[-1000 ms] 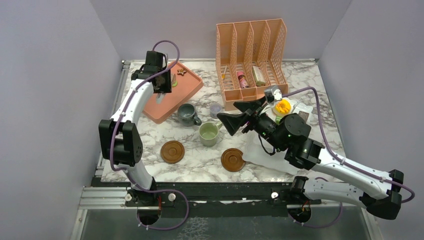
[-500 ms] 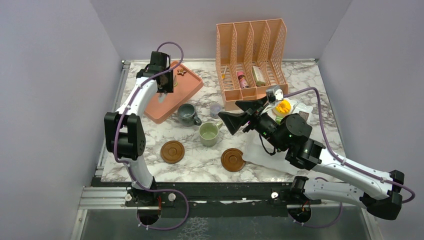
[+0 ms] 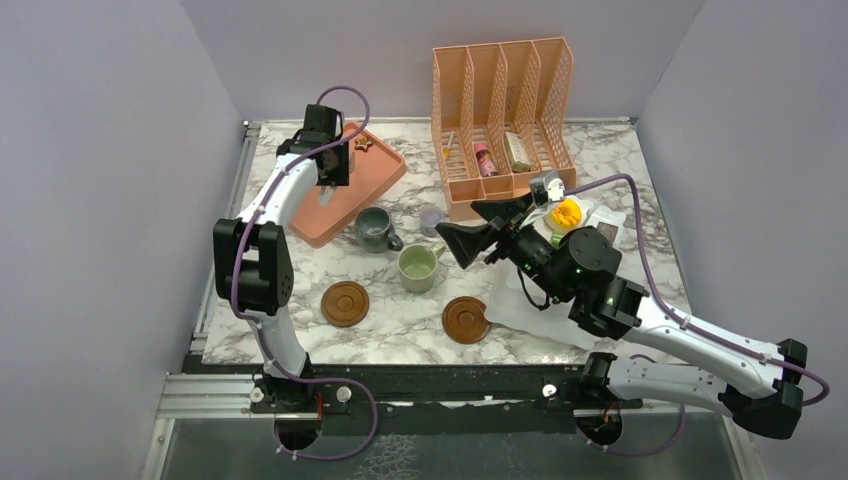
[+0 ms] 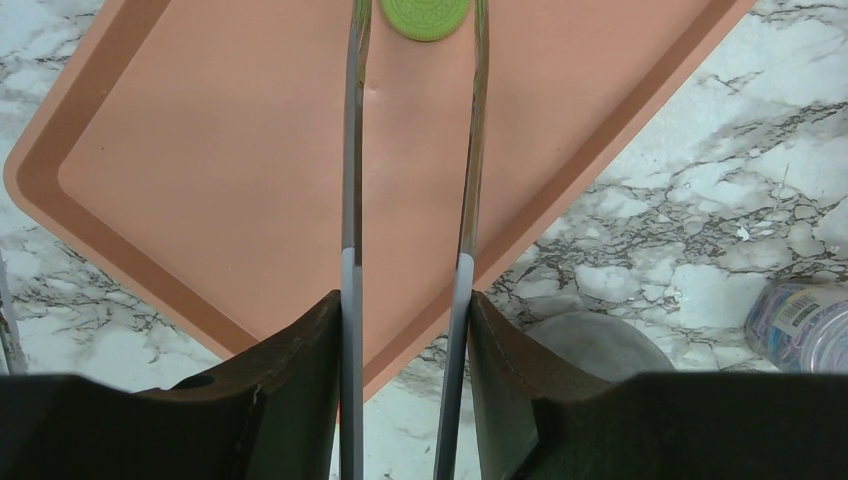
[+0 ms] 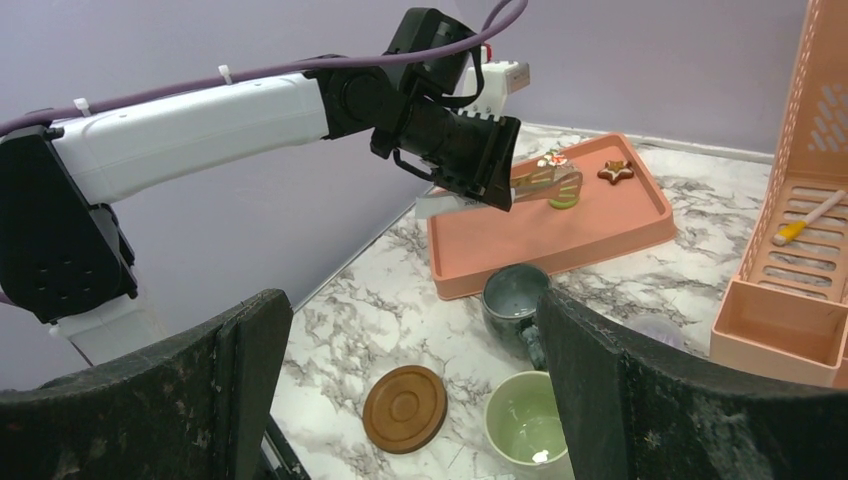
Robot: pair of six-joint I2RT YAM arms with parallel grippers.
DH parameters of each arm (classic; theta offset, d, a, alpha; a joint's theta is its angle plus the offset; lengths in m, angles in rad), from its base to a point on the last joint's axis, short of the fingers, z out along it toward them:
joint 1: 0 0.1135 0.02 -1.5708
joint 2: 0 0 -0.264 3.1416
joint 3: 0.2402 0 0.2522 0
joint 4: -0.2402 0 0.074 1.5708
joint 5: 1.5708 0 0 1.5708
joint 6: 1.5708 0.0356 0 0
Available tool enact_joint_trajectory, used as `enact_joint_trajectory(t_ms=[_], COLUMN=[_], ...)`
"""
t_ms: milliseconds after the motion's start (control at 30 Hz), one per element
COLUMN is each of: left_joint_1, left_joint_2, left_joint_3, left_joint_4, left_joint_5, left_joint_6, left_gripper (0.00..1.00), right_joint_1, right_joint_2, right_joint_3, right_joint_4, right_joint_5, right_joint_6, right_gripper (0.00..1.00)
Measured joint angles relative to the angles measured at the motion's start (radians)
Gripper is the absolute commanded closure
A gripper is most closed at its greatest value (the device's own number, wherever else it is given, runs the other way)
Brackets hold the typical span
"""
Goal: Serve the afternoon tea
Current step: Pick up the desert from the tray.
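Left gripper [image 4: 405, 330]: over the salmon tray [image 4: 200, 150] at the far left of the marble table [image 3: 400, 340]. Jaws are part-closed and clamped on a pair of thin tongs [image 4: 348, 300], with the fingers pressed against both blades.

Tongs reach forward over the tray floor. Their tips sit either side of a green round cookie [image 4: 421, 15] lying on the tray. Cannot tell whether the tips touch it.

A brown star-shaped cookie [image 3: 362, 144] lies near the tray's far corner, apart from the green one.

Right gripper [image 3: 458, 220]: jaws spread wide with nothing between them. It hangs above the table in front of the orange file rack [image 3: 500, 110], pointing left toward the mugs.

Grey-blue mug [image 3: 375, 227]: upright on bare marble, just beside the tray's near edge.

Pale green mug [image 3: 417, 266]: upright on marble, near the grey-blue one and to its right.

Two brown coasters [image 3: 345, 302] [image 3: 465, 319]: flat on the table, nearer the arm bases and well apart, with nothing on them.

Small lilac cup [image 3: 431, 217]: between the grey-blue mug and the rack.
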Motion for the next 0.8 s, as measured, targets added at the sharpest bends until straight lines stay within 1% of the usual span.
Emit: enact_joint_trajectory(t_ms=[400, 800], left_joint_1=[-0.002, -0.006], left_joint_2=[0.026, 0.030], left_joint_3=[0.000, 0.000], left_joint_4=[0.012, 0.014], left_joint_5=[-0.001, -0.015], left_joint_6=[0.007, 0.011], left_gripper=[0.55, 0.62], right_joint_1=[0.000, 0.000], right_joint_2=[0.002, 0.000], right_joint_3=[0.000, 0.000], right_joint_4=[0.000, 0.000], right_joint_5=[0.004, 0.004], right_joint_6=[-0.008, -0.008], right_gripper=[0.02, 0.02])
